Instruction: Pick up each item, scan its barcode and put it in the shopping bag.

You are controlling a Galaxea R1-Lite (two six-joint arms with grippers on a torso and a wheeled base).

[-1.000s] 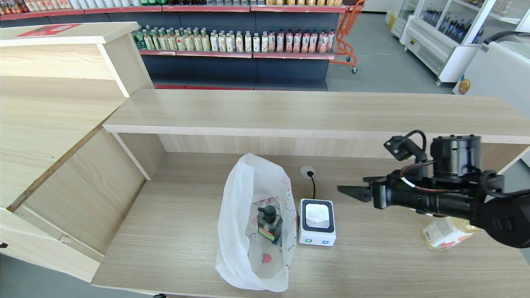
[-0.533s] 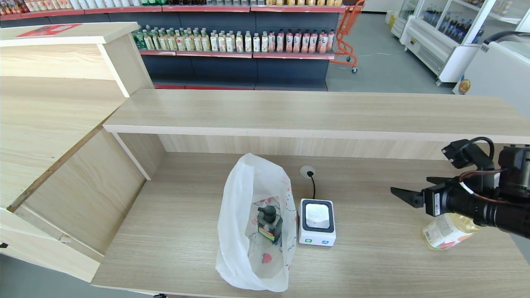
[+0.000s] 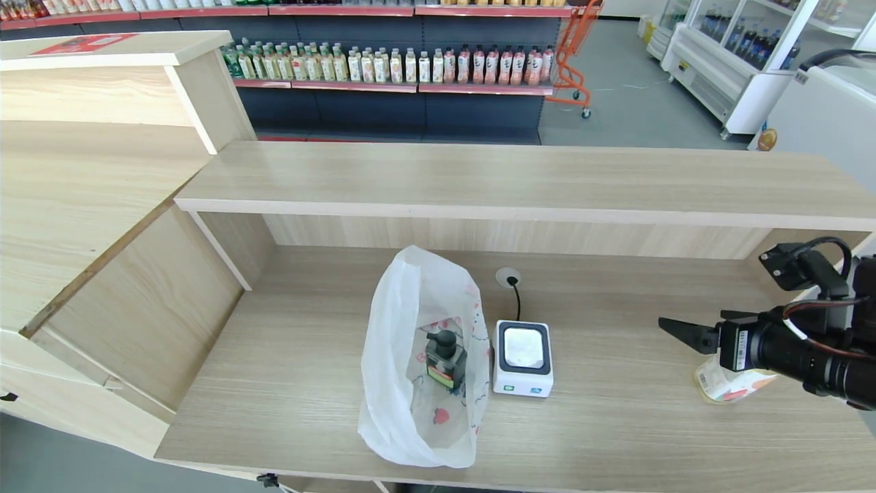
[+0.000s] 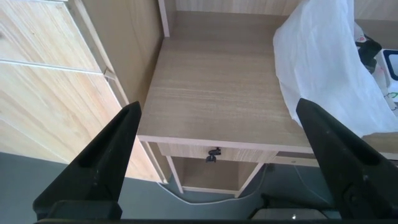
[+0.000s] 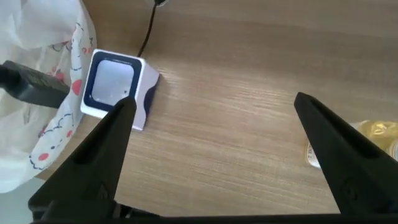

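A white plastic shopping bag (image 3: 410, 383) stands open on the counter with a dark bottle (image 3: 445, 357) inside it. Just right of the bag sits the white barcode scanner (image 3: 523, 350). A yellow bottle (image 3: 727, 383) lies at the counter's far right, partly hidden under my right arm. My right gripper (image 3: 688, 322) hovers above that bottle, open and empty, pointing toward the scanner (image 5: 115, 87); the yellow bottle (image 5: 373, 140) shows beside one finger. My left gripper (image 4: 217, 168) hangs open and empty off the counter's front left corner, near the bag (image 4: 323, 68).
A raised wooden ledge (image 3: 520, 181) runs along the back of the counter, and a side panel (image 3: 137, 322) closes its left end. The scanner's cable runs to a grommet hole (image 3: 508, 277). Bare counter (image 3: 616, 356) lies between scanner and yellow bottle.
My right arm has drawn back to the right, from near the scanner to above the yellow bottle, still open. The head view has shifted slightly. Bag, scanner and bottles have stayed put.
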